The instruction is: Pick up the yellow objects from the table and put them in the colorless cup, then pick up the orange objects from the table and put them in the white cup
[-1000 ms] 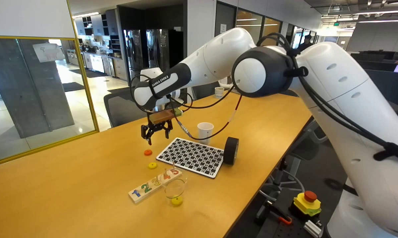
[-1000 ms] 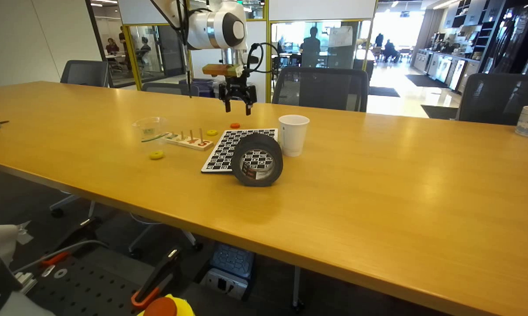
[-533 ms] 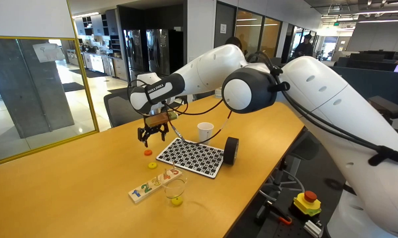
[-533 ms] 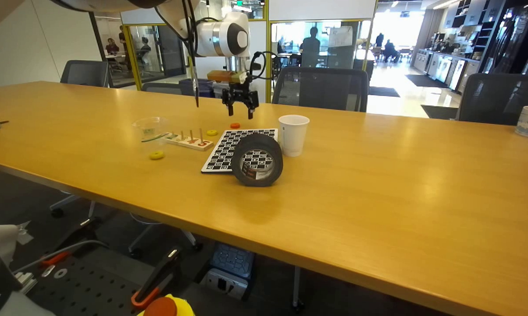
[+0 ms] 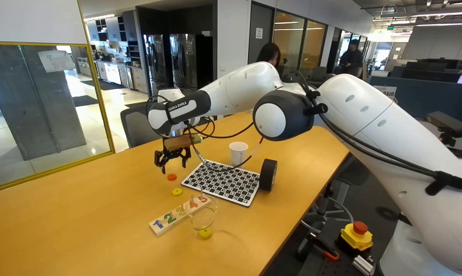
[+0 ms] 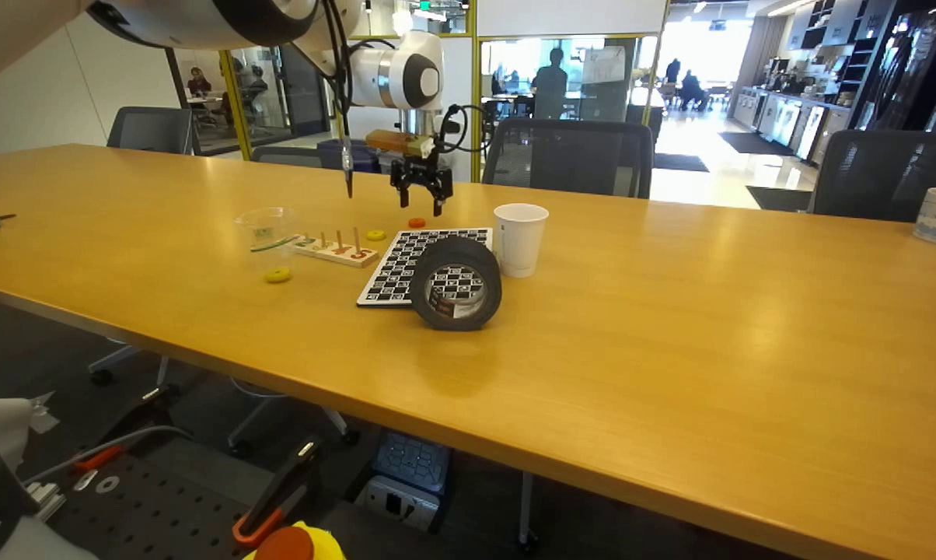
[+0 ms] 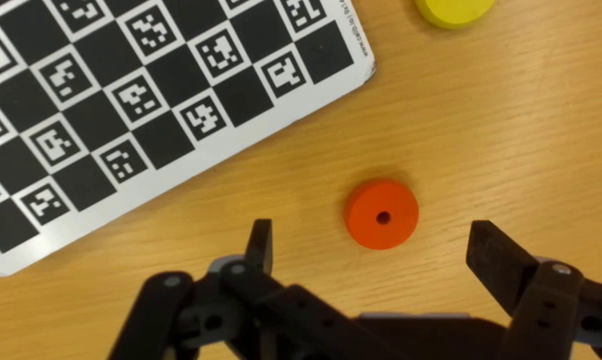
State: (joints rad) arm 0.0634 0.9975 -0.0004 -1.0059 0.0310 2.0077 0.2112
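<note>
Orange disc [image 7: 377, 214] lies flat, pierced face up, axis vertical; the fingers [image 7: 500, 265] above stand wide apart.

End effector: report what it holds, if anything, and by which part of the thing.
Nothing is held: the end effector hangs open above the table, and an orange disc lies below, untouched.

Two discs [image 5: 172, 176] [image 5: 177, 192] lie beside the checkerboard [image 5: 222, 182]; one disc [image 5: 205, 232] seemingly inside a cup [image 5: 203, 218].

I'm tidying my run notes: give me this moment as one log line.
claw: open, holding nothing, above table near orange disc | orange disc, nearer yellow disc: on table | white cup: upright beside checkered board
</note>
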